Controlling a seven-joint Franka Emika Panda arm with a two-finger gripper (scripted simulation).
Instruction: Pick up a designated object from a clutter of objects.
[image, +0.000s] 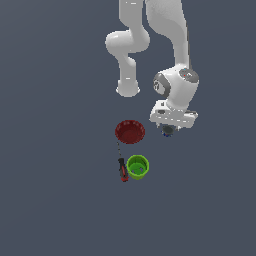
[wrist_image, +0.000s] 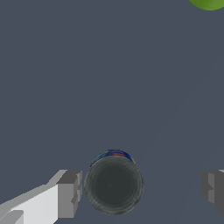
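The tiny dark can (wrist_image: 113, 183) stands upright on the grey floor, seen from above with its greyish top and a blue-red rim. My gripper (wrist_image: 142, 190) is open, one finger on each side of the can; one finger (wrist_image: 70, 192) is close to it and the other (wrist_image: 213, 188) is farther off. In the exterior view the gripper (image: 168, 131) hangs low to the right of the red bowl (image: 130, 131), and the can (image: 167, 133) is mostly visible just below the hand.
The bright green cup (image: 137, 167) stands nearer the camera than the bowl, with a red-and-black screwdriver (image: 122, 167) lying at its left. An edge of the green cup (wrist_image: 209, 3) shows in the wrist view.
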